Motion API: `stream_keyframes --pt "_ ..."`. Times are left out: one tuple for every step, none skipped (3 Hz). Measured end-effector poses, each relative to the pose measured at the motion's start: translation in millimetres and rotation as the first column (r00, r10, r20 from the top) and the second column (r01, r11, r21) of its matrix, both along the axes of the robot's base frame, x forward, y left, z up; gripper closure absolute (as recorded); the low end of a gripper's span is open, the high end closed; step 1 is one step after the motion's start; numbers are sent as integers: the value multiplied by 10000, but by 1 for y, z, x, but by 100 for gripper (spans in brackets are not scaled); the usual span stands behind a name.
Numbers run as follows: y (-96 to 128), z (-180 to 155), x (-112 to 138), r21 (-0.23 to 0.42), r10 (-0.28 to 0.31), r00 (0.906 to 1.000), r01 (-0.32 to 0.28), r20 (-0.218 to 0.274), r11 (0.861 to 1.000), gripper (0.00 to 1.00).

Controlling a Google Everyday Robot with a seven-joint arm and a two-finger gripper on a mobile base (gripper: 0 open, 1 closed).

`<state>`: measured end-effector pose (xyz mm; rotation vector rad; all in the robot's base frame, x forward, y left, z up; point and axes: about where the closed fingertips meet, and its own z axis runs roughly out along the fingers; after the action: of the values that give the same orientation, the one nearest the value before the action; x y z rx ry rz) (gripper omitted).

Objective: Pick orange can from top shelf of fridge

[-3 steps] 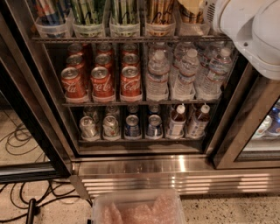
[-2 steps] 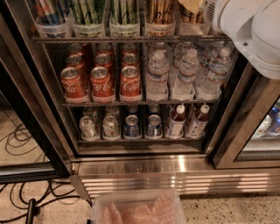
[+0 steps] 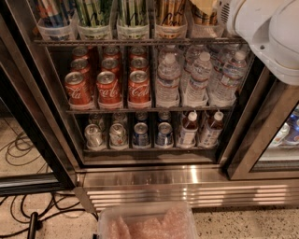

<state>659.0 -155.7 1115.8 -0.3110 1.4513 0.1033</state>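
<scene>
The fridge (image 3: 42, 116) stands open in front of me, with a ribbed steel base. The top shelf (image 3: 140, 42) is a wire rack that carries a row of clear tubs with tall cans. The orange can (image 3: 170, 11) stands in the fourth tub from the left, and its top is cut off by the frame edge. Green-and-white striped cans (image 3: 93, 11) fill the two tubs just to its left. My gripper's fingers are out of view. A tan item shows at the top edge, in the rightmost tub, just right of the orange can. My white arm (image 3: 266, 32) covers the top right corner.
Red cola cans (image 3: 110, 86) and water bottles (image 3: 198, 77) fill the middle shelf. Small cans and bottles stand on the bottom shelf (image 3: 149, 148). A clear plastic bin (image 3: 147, 224) sits on the floor in front. Black cables (image 3: 28, 210) lie at lower left. A door frame (image 3: 257, 130) stands at right.
</scene>
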Motion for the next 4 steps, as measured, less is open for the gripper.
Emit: stream_keyframes --pt "1 0 2 -7 11 10000 -11 -6 10000 100" --pt "7 0 -2 -51 127 9999 -128 -70 9999 100" --pt "6 1 0 -57 112 9999 -113 -68 9999 100" --pt "7 10 -3 -111 123 9999 -123 56 9999 100"
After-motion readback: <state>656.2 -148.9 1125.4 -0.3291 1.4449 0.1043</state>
